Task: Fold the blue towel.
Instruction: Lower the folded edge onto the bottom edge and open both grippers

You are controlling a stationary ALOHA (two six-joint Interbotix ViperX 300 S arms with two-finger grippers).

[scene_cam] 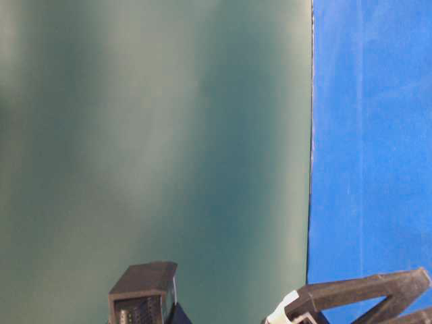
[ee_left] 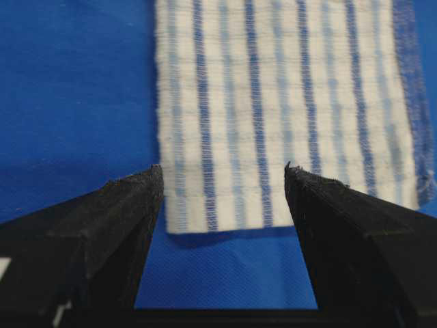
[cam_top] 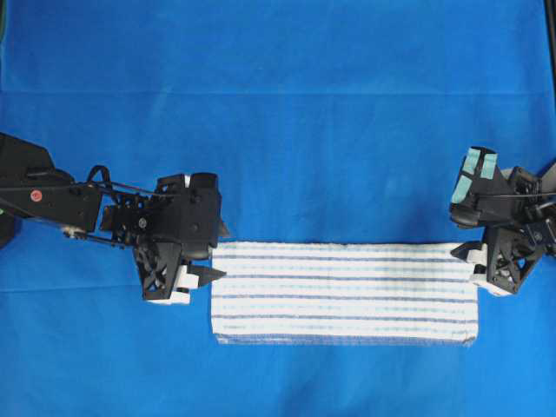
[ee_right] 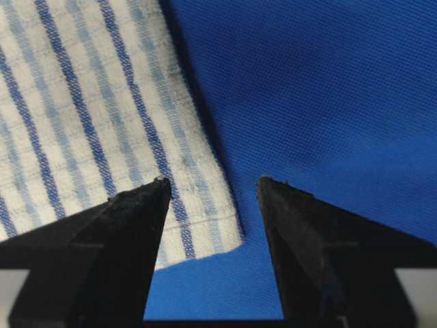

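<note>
The blue towel (cam_top: 344, 293) lies flat as a long striped band at six o'clock on my blue table cover (cam_top: 278, 113); my left gripper (cam_top: 208, 261) sits released at its nine o'clock end; my right gripper (cam_top: 473, 261) sits released at its three o'clock end, holding nothing.

The table-level view is blurred, arm parts (scene_cam: 351, 297) cropped below.

Towel (cam_top: 344, 294) between both hands, on table cover (cam_top: 278, 122)
</note>
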